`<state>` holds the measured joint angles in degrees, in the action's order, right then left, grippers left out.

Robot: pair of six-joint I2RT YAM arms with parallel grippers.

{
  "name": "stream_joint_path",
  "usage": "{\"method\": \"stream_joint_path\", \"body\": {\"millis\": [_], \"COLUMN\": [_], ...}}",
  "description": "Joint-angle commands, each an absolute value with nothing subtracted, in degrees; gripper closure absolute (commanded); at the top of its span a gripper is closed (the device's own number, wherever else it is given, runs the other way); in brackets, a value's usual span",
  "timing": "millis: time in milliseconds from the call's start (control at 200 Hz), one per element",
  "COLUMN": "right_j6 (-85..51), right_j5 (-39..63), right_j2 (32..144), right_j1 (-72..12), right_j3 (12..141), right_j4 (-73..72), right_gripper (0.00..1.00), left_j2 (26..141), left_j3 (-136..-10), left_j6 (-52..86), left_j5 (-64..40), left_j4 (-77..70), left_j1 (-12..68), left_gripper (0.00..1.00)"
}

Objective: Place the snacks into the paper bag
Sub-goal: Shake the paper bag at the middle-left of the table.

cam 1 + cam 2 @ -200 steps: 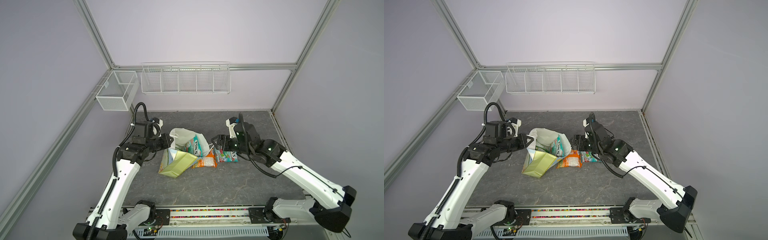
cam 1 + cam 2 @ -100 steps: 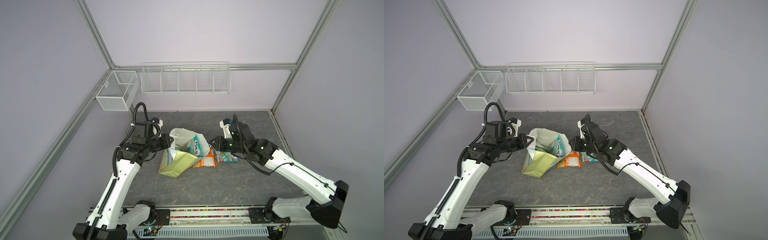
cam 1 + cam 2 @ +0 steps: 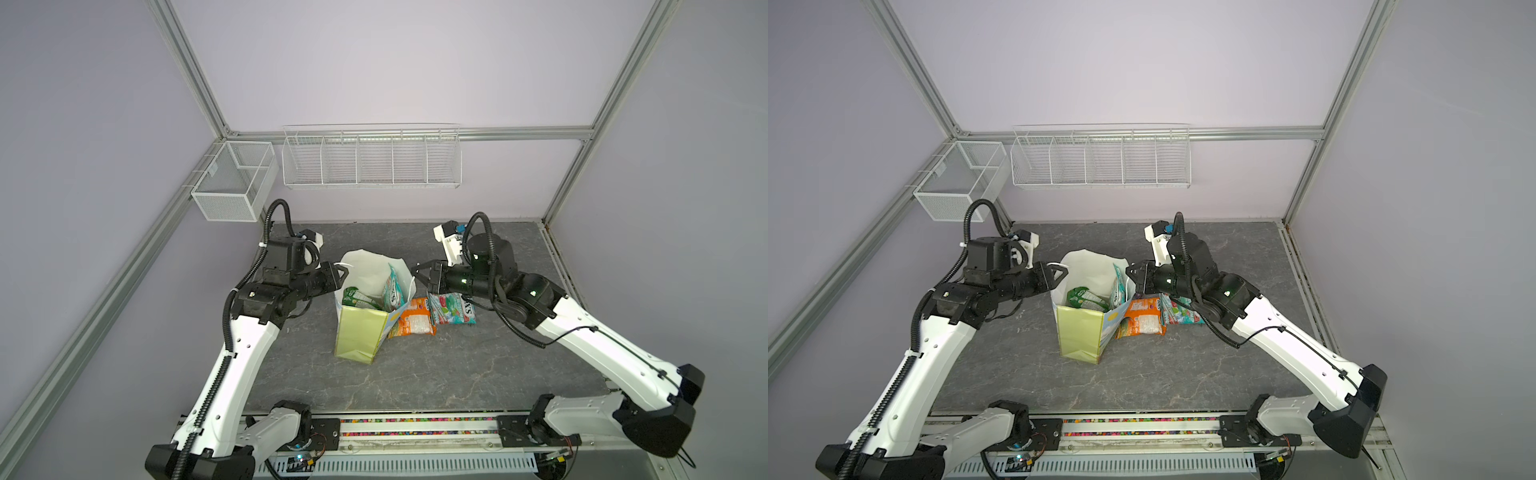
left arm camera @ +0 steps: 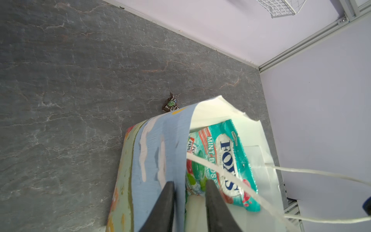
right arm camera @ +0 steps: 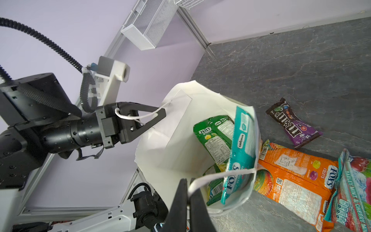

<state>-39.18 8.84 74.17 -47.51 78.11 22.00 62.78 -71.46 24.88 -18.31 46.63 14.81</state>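
White cord handle (image 5: 220,175) now pinched by right gripper (image 5: 188,186).

Your grey stone-look tabletop (image 3: 436,374) holds an upright flowered paper bag (image 3: 359,332), a glossy orange pouch (image 3: 413,324) and a teal-red pouch (image 3: 455,309) to its right, and a brown-purple packet (image 5: 293,124) behind.

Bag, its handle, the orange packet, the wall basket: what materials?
Paper bag: stiff printed paper, matte, with sharp folds and a creased white inside.
Cord handle: white matte string, likely paper or cotton; cannot tell which.
Orange packet: glossy plastic film, wrinkled, with glare.
Wire basket: thin metal wire, white, probably painted or coated.
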Motion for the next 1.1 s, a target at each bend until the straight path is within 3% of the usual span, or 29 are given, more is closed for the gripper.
{"method": "stream_joint_path", "body": {"millis": [0,165,355,520,625,730,930,1095], "right_j6": [-38.69,-38.74,-37.78,-38.73,-38.14,-37.65,-35.90,-36.16], "right_j5": [12.44,14.05,17.07,24.12,22.60,19.70,24.80,23.40], "right_j2": [75.08,76.18,77.25,77.39,78.18,79.86,82.67,81.68], "right_j1": [-47.81,-47.81,-47.83,-48.93,-49.43,-49.28,-49.84,-50.19], "right_j3": [75.94,77.22,82.41,81.44,79.51,80.50,90.72,85.47], "right_j4": [19.04,18.94,17.82,8.74,10.03,14.17,14.47,11.46], "right_gripper": [0.93,0.93,0.93,0.93,0.93,0.93,0.93,0.93], "left_j2": [61.83,62.12,61.92,61.49,61.26,61.89,62.30,59.74], "left_j3": [-73.48,-74.76,-79.69,-80.32,-77.13,-73.93,-77.52,-72.51], "left_j6": [25.33,24.69,23.44,24.34,24.63,24.78,24.61,24.85], "left_j5": [-17.26,-15.67,-12.41,-12.39,-12.35,-12.82,-12.33,-10.63], "left_j4": [44.03,44.92,46.24,44.93,43.92,43.41,44.70,44.08], "left_j1": [14.84,14.84,14.84,14.85,14.82,14.81,14.82,14.49], "left_gripper": [0.63,0.53,0.51,0.72,0.82,0.84,0.86,0.82]}}
